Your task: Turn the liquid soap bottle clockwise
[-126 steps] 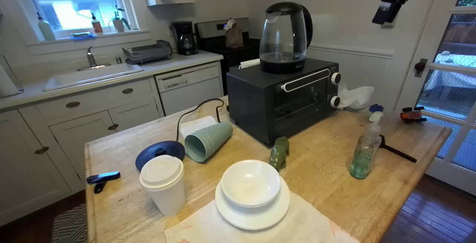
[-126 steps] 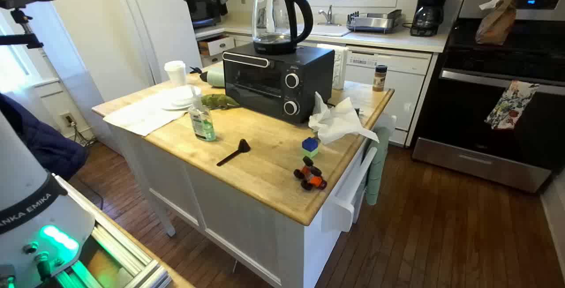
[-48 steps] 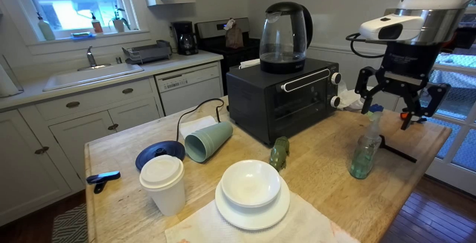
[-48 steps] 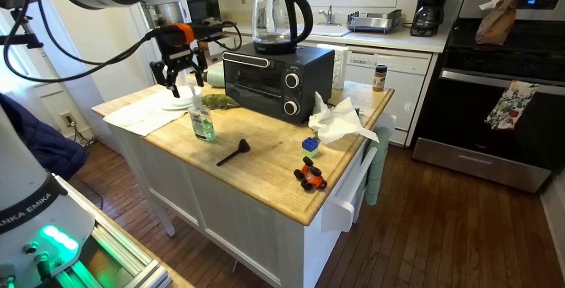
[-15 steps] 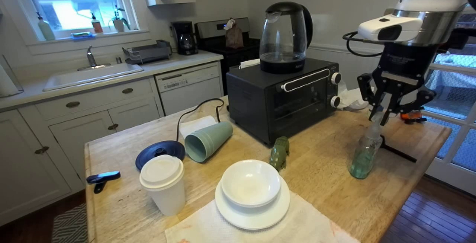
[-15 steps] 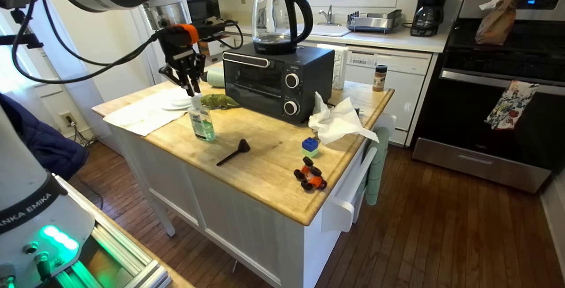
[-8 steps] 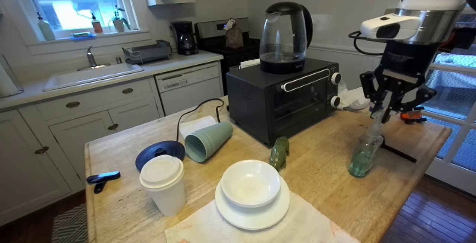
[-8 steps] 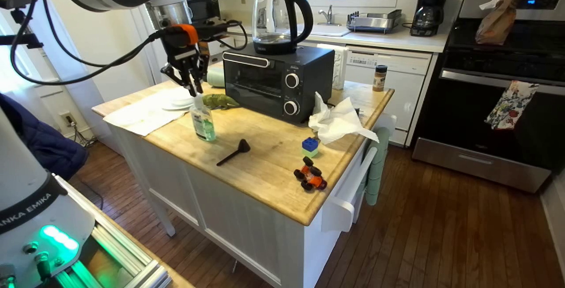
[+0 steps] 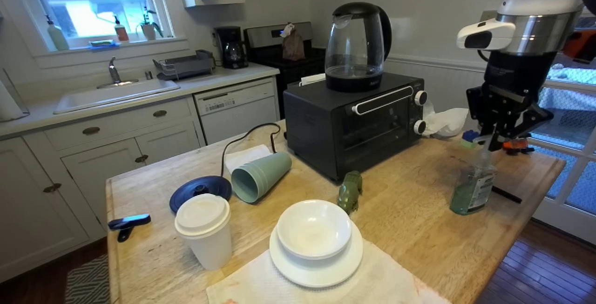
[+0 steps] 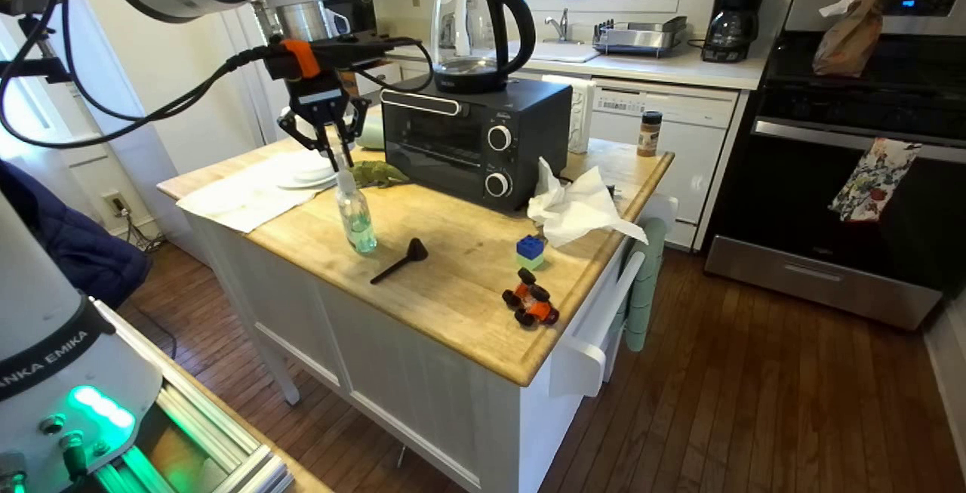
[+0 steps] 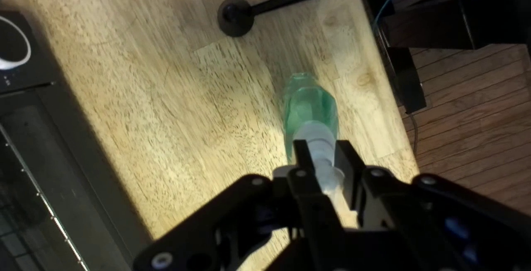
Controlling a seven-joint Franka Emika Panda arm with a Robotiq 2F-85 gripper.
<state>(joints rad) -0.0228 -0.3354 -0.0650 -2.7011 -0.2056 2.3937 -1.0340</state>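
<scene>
The liquid soap bottle [image 9: 472, 191], clear with green liquid and a pale pump top, stands on the wooden table near its edge. Its printed label shows in that exterior view, while a narrow, label-free side of the bottle [image 10: 357, 220] shows in an exterior view. From above, my gripper [image 10: 341, 164] is shut on the pump top. In the wrist view, the two black fingers of the gripper [image 11: 322, 144] lie on either side of the whitish pump, and the green body of the bottle [image 11: 311, 103] extends beyond them. The fingers partly hide the pump.
A black scoop [image 10: 407, 257] lies beside the bottle. The toaster oven [image 9: 354, 127] carries a glass kettle [image 9: 355, 48]. A green toy animal [image 9: 350, 192], a white bowl [image 9: 314, 229], a blue block [image 10: 530, 245] and an orange toy car [image 10: 532, 300] are also on the table.
My gripper, open about three seconds ago, came down and closed on the pump. In the last half second it has turned, and the bottle has rotated with it and shifted slightly.
</scene>
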